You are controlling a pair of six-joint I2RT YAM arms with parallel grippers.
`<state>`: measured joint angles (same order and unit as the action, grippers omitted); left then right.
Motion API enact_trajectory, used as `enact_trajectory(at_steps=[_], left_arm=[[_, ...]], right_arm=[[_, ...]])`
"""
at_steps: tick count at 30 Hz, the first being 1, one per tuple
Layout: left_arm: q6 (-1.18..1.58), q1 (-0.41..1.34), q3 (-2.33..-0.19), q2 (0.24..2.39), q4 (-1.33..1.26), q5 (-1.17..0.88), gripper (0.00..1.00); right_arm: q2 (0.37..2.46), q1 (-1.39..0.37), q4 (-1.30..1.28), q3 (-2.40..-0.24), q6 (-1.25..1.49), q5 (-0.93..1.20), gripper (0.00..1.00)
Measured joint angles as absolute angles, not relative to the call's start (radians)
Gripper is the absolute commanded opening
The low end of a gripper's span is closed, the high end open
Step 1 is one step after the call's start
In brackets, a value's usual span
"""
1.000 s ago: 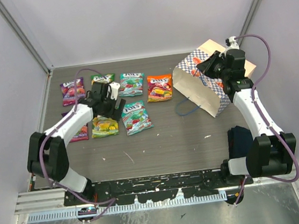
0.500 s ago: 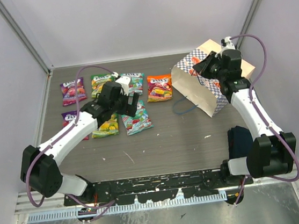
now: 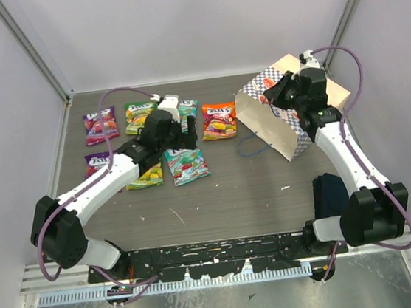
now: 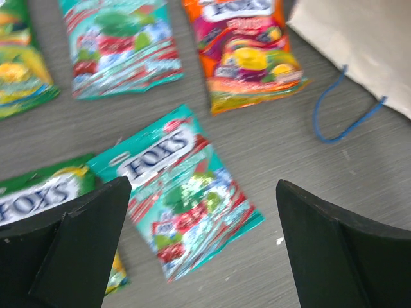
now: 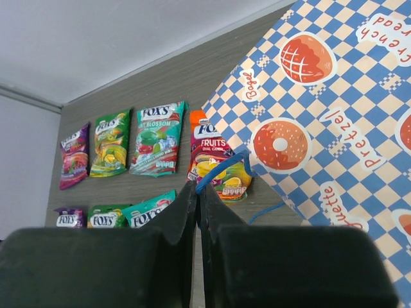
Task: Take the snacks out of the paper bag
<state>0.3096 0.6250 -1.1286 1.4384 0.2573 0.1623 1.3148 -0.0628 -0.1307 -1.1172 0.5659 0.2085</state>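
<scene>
The left hand (image 4: 202,192) hangs over the desk (image 3: 232,195) with its fingers (image 4: 83,237) spread wide and gripping nothing. Right below the gap between them lies the near teal packet (image 4: 183,196), flat on the desk and skewed. Past this hand's fingertips lie the far teal packet (image 4: 122,45) and, beside it, the orange packet (image 4: 247,51). A green packet (image 4: 45,189) lies partly hidden under its left finger. From above, seven snacks show on the desk in two rows around and beyond this hand, with the purple packet (image 3: 100,125) farthest out to its left. The right hand (image 5: 198,189) is pressed together, pinching the blue cord handle (image 5: 221,168) of the paper bag (image 5: 334,128). The cord rises from the fingertips to the bag's edge. The bag is at this hand's tips and fills its own view to the right, showing the blue-white checkered band with its printed pictures. The bag's mouth is turned toward the snacks. The second handle (image 3: 253,147) loops loose on the desk below the mouth. A dark blue cloth (image 3: 331,192) lies by the right arm's base, well behind that hand.
</scene>
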Motion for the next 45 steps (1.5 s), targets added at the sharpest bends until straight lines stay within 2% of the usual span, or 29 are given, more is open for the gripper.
enact_trajectory(at_steps=[4, 8, 17, 29, 35, 40, 45], left_arm=[[0.294, 0.73, -1.144, 1.506, 0.148, 0.187, 0.98], [0.292, 0.838, -1.223, 1.663, 0.047, 0.175, 0.98], [0.319, 0.976, -1.397, 1.942, -0.248, 0.102, 0.98], [0.357, 1.006, -1.505, 2.111, -0.556, 0.067, 0.98], [0.352, 1.029, -1.554, 2.305, -0.733, 0.11, 0.98], [0.388, 1.048, -1.548, 2.405, -0.843, 0.113, 0.98], [0.412, 1.051, -1.438, 2.362, -0.953, 0.12, 0.98]], right_arm=[[1.269, -0.093, -0.191, -1.134, 0.539, 0.143, 0.01], [1.179, -0.096, -0.237, -1.164, 0.521, 0.086, 0.01], [1.119, -0.094, -0.278, -1.187, 0.498, 0.02, 0.01], [1.119, -0.094, -0.317, -1.168, 0.474, -0.022, 0.01], [1.112, -0.094, -0.324, -1.175, 0.493, -0.021, 0.01], [1.107, -0.094, -0.323, -1.198, 0.503, -0.03, 0.01], [1.113, -0.057, -0.316, -1.201, 0.481, -0.038, 0.01]])
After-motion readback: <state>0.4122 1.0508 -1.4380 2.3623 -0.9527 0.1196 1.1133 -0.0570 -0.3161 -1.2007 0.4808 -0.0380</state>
